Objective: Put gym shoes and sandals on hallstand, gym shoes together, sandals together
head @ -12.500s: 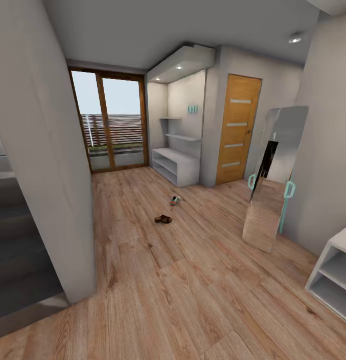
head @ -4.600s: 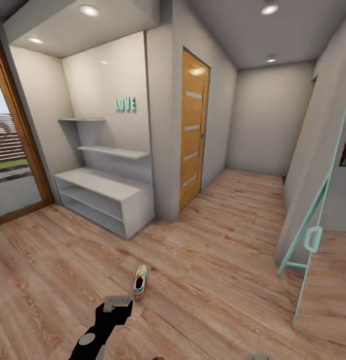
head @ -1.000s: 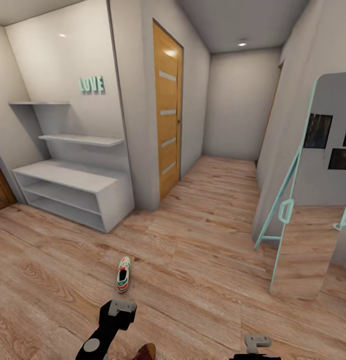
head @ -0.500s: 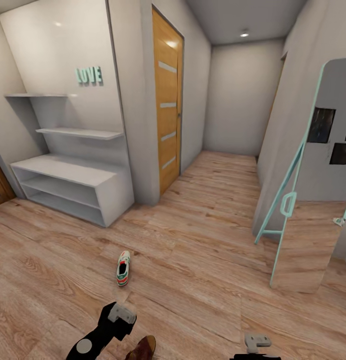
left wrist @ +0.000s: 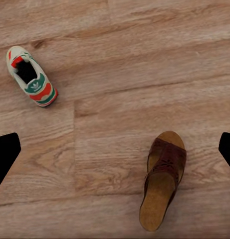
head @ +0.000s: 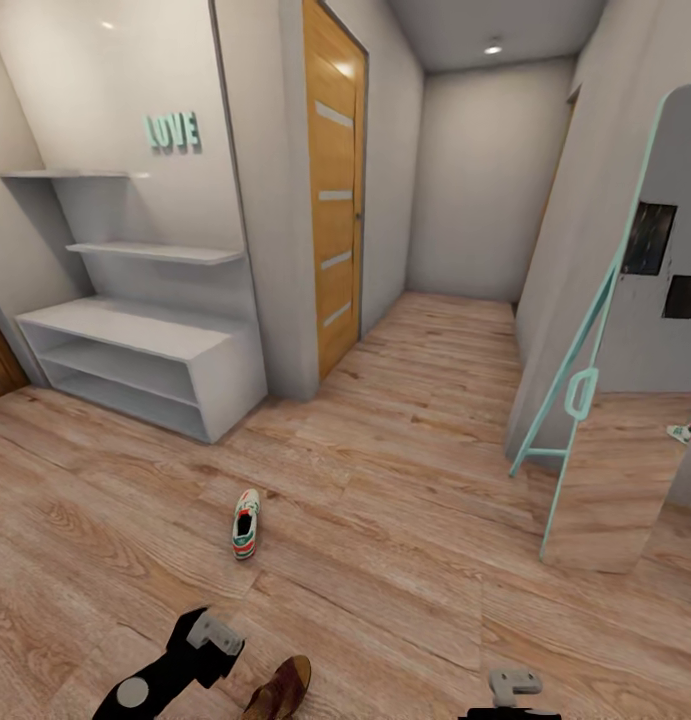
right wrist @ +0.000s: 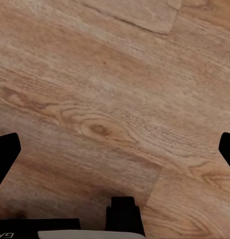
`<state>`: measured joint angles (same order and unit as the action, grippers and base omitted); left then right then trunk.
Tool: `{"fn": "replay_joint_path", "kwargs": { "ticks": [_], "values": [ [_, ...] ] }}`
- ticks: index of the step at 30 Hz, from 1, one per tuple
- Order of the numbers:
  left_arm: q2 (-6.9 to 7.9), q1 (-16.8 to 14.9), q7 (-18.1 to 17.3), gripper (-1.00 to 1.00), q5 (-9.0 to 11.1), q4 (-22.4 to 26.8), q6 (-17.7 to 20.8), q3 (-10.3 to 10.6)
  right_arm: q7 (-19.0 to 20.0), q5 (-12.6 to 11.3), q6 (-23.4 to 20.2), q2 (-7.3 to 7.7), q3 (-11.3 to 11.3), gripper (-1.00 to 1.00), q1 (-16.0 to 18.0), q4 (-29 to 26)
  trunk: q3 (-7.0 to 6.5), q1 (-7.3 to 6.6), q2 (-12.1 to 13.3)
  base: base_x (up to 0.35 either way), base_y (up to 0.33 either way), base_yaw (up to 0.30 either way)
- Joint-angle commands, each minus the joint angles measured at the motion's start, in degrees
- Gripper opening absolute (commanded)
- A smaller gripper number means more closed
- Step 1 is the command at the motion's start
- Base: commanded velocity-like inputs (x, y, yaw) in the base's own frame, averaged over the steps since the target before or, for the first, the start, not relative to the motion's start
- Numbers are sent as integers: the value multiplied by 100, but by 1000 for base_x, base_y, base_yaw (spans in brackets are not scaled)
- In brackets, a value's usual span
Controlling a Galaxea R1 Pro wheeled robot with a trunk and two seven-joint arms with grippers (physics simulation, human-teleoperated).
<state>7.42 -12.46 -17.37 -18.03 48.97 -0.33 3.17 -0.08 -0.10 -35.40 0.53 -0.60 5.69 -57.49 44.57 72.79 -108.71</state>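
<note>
One sandal [left wrist: 162,179] lies on the floor [head: 405,520] just under my wide-open, empty left gripper [left wrist: 115,149], a gym shoe [left wrist: 31,75] beyond it, the rack [head: 135,365] well ahead; I reckon next comes dropping onto that sandal, right gripper [right wrist: 115,149] also open.
</note>
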Motion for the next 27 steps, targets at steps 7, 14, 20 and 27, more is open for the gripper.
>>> {"fn": "replay_joint_path", "kwargs": {
  "ticks": [7,14,20,27],
  "values": [
    [33,-2,-162,100,-55,7,58,0,-1,-3,-29,0,-1,100,2,-8,198,154,-285,0,0,0],
    [54,-2,-316,100,-60,7,199,-8,-8,-2,-29,0,-1,100,2,-8,375,307,-566,0,0,0],
    [57,-9,-340,100,-85,9,496,-14,-9,-6,-34,4,-1,100,2,-123,494,439,-806,0,0,0],
    [65,-40,-406,100,-207,54,913,-17,-14,-7,-68,-2,-1,100,2,-473,622,593,-1087,0,0,0]
  ]
}}
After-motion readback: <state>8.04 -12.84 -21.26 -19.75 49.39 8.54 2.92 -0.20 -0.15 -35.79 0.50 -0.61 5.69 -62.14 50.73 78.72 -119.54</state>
